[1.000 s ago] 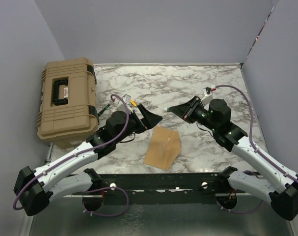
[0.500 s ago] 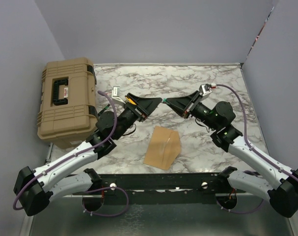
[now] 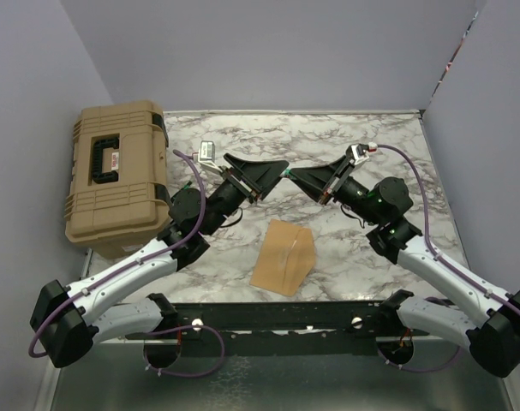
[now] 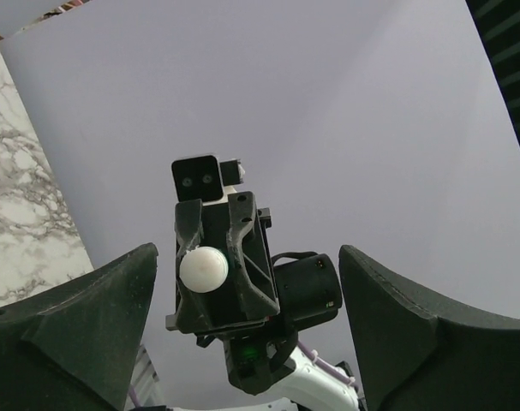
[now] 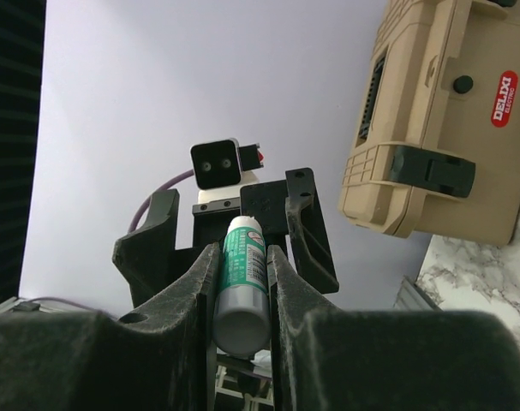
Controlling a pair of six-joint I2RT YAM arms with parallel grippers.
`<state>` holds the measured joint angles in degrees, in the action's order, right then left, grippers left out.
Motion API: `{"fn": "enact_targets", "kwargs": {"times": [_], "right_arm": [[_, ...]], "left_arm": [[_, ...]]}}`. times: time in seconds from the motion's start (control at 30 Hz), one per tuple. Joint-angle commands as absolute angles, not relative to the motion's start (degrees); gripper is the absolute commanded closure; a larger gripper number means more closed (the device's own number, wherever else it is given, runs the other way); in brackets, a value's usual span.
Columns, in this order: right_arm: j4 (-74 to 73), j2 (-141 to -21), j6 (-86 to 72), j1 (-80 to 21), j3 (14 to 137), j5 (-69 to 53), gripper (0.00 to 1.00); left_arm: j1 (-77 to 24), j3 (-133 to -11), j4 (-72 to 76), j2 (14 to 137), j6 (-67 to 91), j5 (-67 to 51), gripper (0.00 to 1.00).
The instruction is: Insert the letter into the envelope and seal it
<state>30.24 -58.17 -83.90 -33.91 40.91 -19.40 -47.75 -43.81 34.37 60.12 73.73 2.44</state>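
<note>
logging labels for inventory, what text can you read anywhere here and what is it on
"DELIXI": red oval badge on the tan tool case; the smaller line under it is too small to read.
Glue stick in the right hand: green label print is too blurred to read.

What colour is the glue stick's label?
Green, on the glue stick held by the right gripper; clearest in the right wrist view.

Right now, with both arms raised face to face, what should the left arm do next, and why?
Probably ease the open left end effector forward and close on the free end of the glue stick: the right end effector holds it pointed that way, likely for uncapping.
</note>
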Motion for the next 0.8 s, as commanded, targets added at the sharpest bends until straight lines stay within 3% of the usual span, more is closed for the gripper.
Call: {"fn": "enact_targets", "kwargs": {"times": [0.0, 0.17, 0.3, 0.43, 0.77], "right_arm": [[27.62, -56.35, -81.64, -33.59, 40.37, -16.44, 1.0], [8.38, -54.15, -83.34, -30.62, 39.46, -7.72, 1.0], [5.11, -52.32, -90.81, -25.13, 30.77, -4.61, 0.99], [13.42, -55.01, -96.96, -18.35, 20.03, -7.75, 1.0], [37.8, -79.61, -97.37, -8.84, 16.53, -20.98, 0.99]], "left_arm": [[-47.65, -42.71, 32.02, 58.9, 72.71, 3.86, 0.13], [-47.59, -39.03, 19.14, 53.18, 70.24, 11.21, 0.05], [-47.56, -35.5, 12.9, 49.68, 69.15, 13.29, 0.04], [-47.64, -32.96, 8.66, 49.31, 66.31, 11.92, 0.03], [-47.14, -30.0, 7.03, 54.83, 61.9, 5.11, 0.03]]}}
